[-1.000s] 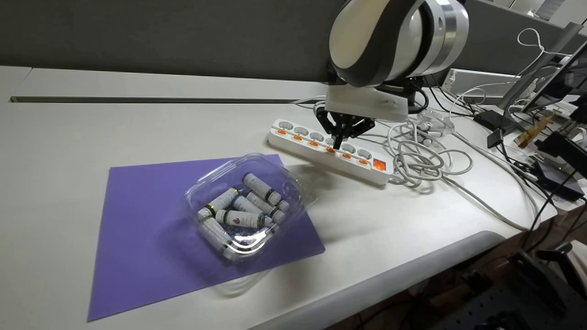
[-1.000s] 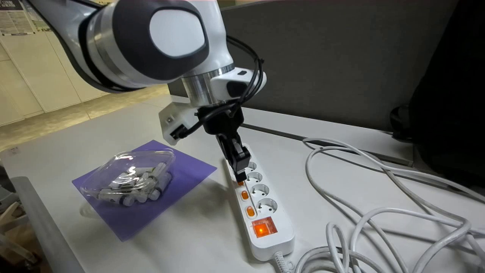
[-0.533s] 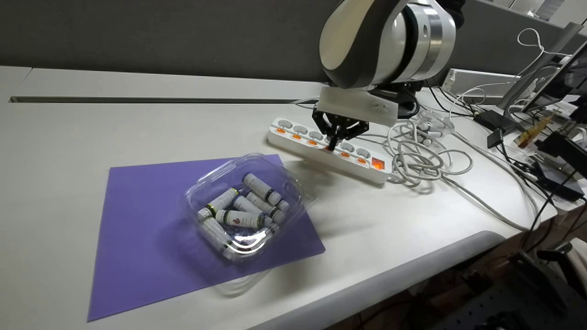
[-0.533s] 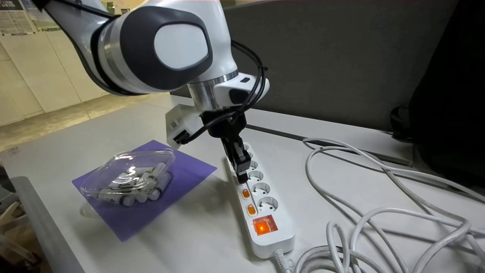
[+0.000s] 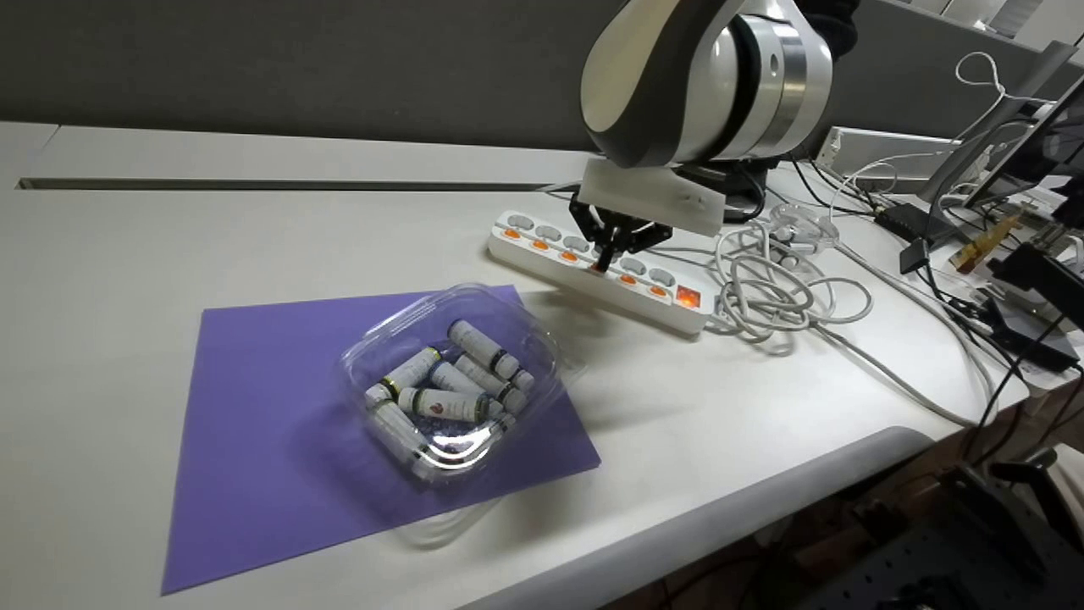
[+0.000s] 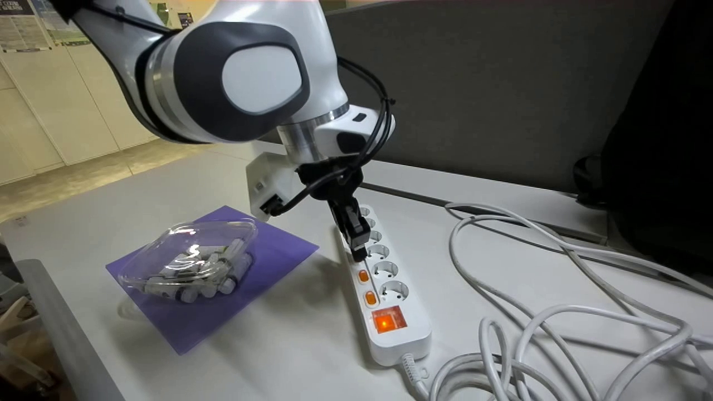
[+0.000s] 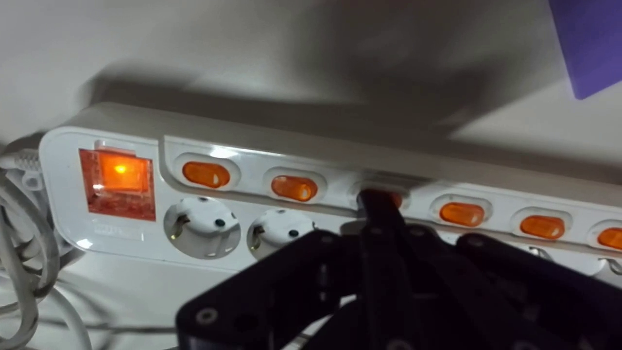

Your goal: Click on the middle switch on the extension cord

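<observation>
Office-like setting: white desk [image 5: 102, 263], grey partition panel [image 5: 296, 68], wall posters [image 6: 18, 32].

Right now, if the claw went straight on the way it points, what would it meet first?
Most likely the third small orange switch, counting from the big lit switch. The shut claw partly covers it in the wrist view; whether they touch is unclear.

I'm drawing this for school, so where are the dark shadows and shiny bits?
Wrist view: a soft, dark shadow on the table beside the extension cord, whose big switch glows orange; both exterior views: white glare on the clear tub.
</observation>
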